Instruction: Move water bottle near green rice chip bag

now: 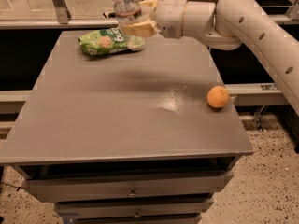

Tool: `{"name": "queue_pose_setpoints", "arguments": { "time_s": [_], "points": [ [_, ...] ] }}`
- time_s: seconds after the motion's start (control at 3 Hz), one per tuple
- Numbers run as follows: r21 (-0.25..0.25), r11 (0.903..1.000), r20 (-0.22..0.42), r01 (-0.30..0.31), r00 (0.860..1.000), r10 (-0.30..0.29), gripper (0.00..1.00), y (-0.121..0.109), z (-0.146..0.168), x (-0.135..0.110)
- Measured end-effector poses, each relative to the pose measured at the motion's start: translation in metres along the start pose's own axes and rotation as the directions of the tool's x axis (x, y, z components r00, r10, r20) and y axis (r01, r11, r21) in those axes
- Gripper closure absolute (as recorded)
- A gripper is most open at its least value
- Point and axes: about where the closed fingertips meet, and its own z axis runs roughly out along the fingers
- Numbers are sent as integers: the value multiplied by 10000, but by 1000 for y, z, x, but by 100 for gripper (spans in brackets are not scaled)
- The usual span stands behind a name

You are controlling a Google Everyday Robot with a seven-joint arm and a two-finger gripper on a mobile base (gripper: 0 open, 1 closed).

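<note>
1. First, noting the green rice chip bag (108, 41) lying flat on the far left part of the gray worktop (117, 125), printed side facing up, with drawer fronts (131, 190) showing beneath the worktop's front edge.
2. Just to the right, seeing the water bottle (124, 3) hanging upright in the air, clear of the worktop. From this camera it is appearing close above the bag's right end, with its top reaching the upper edge of the view.
3. Finding the end effector (134, 17) closed around the bottle from the right. One tan finger (138, 29) is crossing the bottle's lower body and the other is sitting higher up behind it, with nothing else in the grip.
4. Spotting an orange fruit (218, 97) resting near the worktop's right edge, beside a patch of glare and well apart from both bag and bottle.
5. Following the white arm (243, 17) stretching from the end effector over the worktop's far right corner, then bending down toward the right border.
6. Lastly, glimpsing speckled floor (271, 195) at the lower right, below the worktop.
</note>
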Motion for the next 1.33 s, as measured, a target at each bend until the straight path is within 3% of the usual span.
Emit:
{"name": "queue_pose_setpoints", "arguments": {
  "time_s": [0.33,0.67,1.33],
  "points": [
    [683,9977,-133,-27,9999,36,100,-37,3,14],
    [1096,9936,-250,-254,9993,283,100,-61,12,30],
    [1929,9730,-697,-1267,9874,1424,100,-73,-1,72]
  ]
}}
